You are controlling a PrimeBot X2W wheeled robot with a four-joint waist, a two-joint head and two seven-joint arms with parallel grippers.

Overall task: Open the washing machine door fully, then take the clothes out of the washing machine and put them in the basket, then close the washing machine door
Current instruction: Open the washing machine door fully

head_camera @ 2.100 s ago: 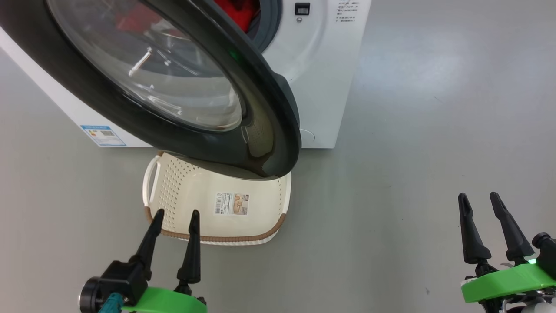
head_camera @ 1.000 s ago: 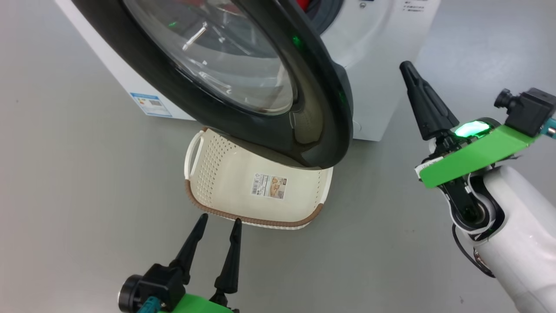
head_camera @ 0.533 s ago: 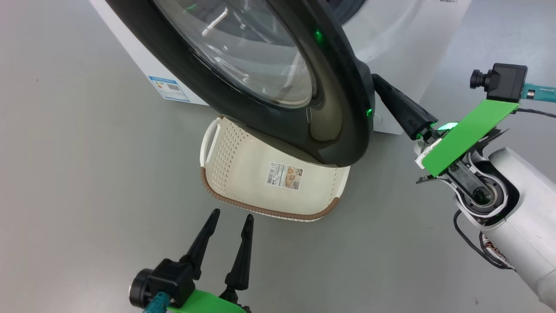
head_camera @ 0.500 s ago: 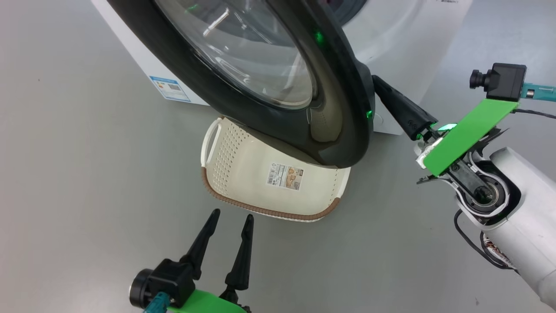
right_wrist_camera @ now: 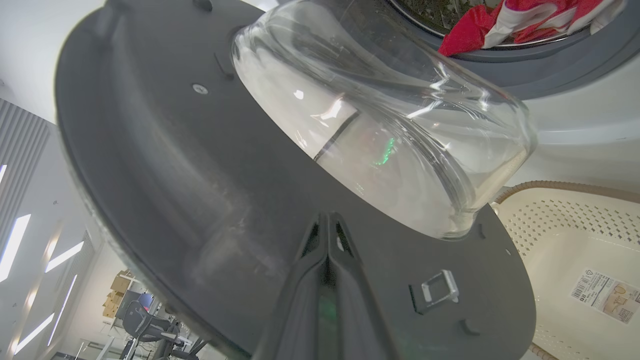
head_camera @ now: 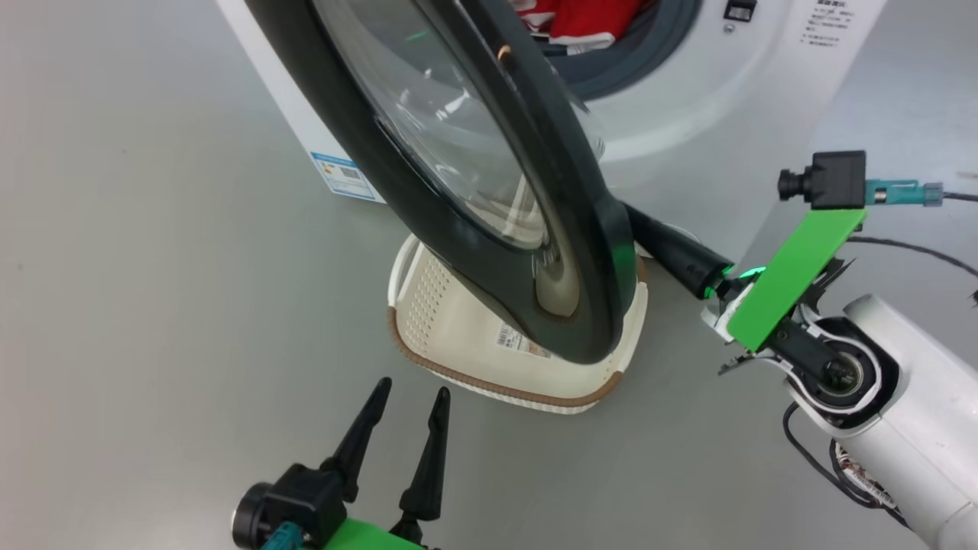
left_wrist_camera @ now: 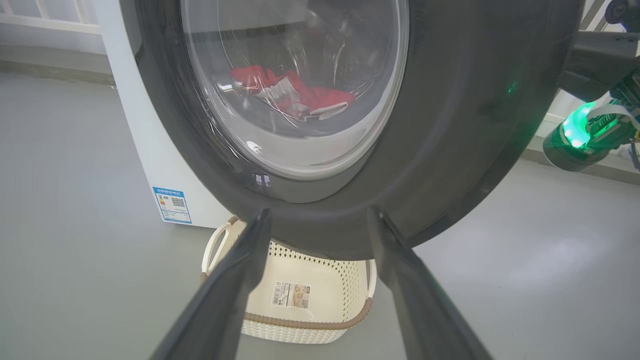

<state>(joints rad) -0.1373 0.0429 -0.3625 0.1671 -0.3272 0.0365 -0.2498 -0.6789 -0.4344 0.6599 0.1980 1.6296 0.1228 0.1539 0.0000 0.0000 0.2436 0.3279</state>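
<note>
The washing machine door (head_camera: 489, 229) stands part open, its black rim hanging over the basket (head_camera: 489, 384). My right gripper (head_camera: 649, 233) is shut; its joined fingertips (right_wrist_camera: 327, 220) rest against the door's dark inner face, just below the glass bowl (right_wrist_camera: 400, 140). My left gripper (head_camera: 411, 389) is open and holds nothing, low in front of the basket and apart from it; in the left wrist view its fingers (left_wrist_camera: 250, 250) frame the door's lower rim (left_wrist_camera: 450, 125). Red clothes (head_camera: 581, 19) with white trim lie in the drum of the white washing machine (head_camera: 764, 99), seen also through the glass (left_wrist_camera: 300, 95).
The basket (left_wrist_camera: 320, 295) sits on grey floor right at the washer's foot, a paper label on its bottom (right_wrist_camera: 605, 292). A blue sticker (head_camera: 342, 172) marks the washer's side. Open floor lies to the left and right of the machine.
My right arm rose from the lower right, its gripper shut, and went behind the door's free edge; the door has swung wider. The head camera shifted. The left gripper stayed open.
</note>
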